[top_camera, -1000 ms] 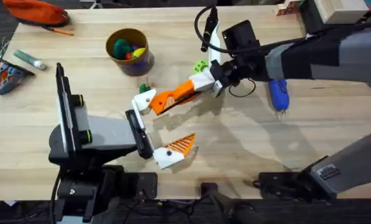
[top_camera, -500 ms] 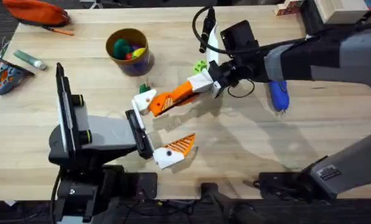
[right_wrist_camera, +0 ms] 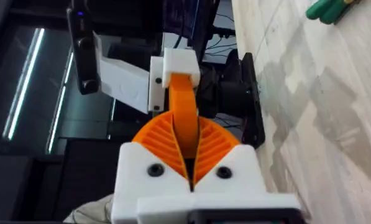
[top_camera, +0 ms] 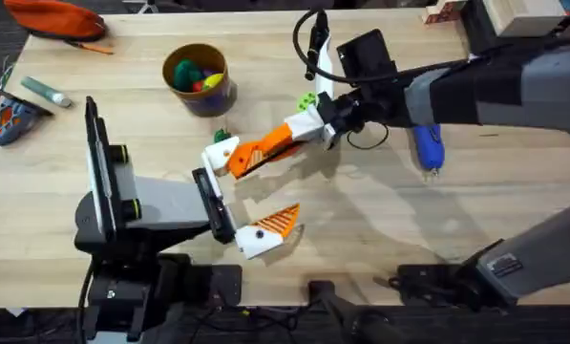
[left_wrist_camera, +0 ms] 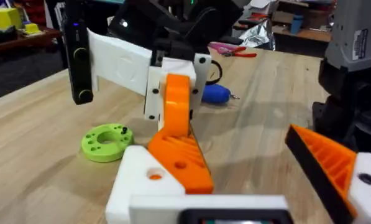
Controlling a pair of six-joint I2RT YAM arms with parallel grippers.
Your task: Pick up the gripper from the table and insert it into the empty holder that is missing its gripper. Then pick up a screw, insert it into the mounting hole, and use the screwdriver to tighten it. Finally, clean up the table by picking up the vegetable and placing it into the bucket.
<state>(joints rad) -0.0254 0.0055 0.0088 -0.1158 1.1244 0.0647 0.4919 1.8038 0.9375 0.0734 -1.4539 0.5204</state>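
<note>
Right gripper (top_camera: 283, 137) reaches across, fingers pinched together — left gripper (top_camera: 251, 196) spread wide apart

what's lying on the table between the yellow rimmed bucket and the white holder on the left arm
In the overhead view, the small dark-green vegetable lies between the bucket and the holder.

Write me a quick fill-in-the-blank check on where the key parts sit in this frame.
1. The right gripper is shut on the orange ____.
2. That part is being pressed against the white ____ of the left arm.
3. The blue screwdriver lies on the ____.
4. Toy pieces sit inside the ____, which has a yellow rim.

Missing words: gripper; holder; table; bucket
</note>
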